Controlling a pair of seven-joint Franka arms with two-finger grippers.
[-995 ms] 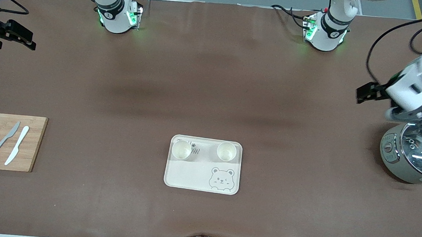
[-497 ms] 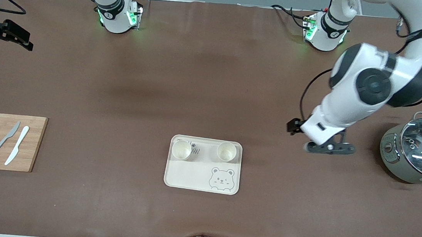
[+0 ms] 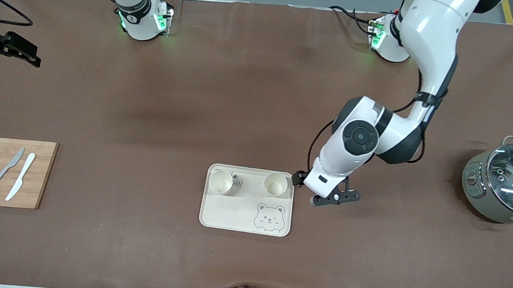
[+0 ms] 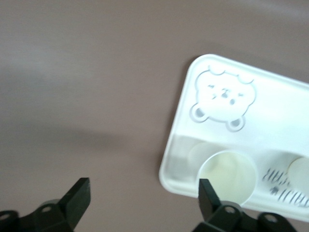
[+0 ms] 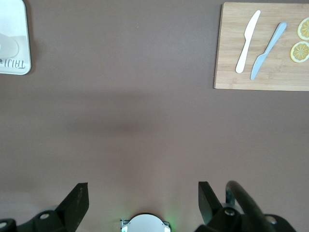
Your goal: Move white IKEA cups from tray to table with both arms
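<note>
left gripper (image 4: pixel 142 195): jaws apart | right gripper (image 5: pixel 142 195): jaws apart, waiting

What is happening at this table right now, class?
The left gripper, open and empty, hangs at the edge of the tray, beside one white cup. The other cup also stands on the tray. The right gripper, open, waits at the right arm's end of the table.
</note>
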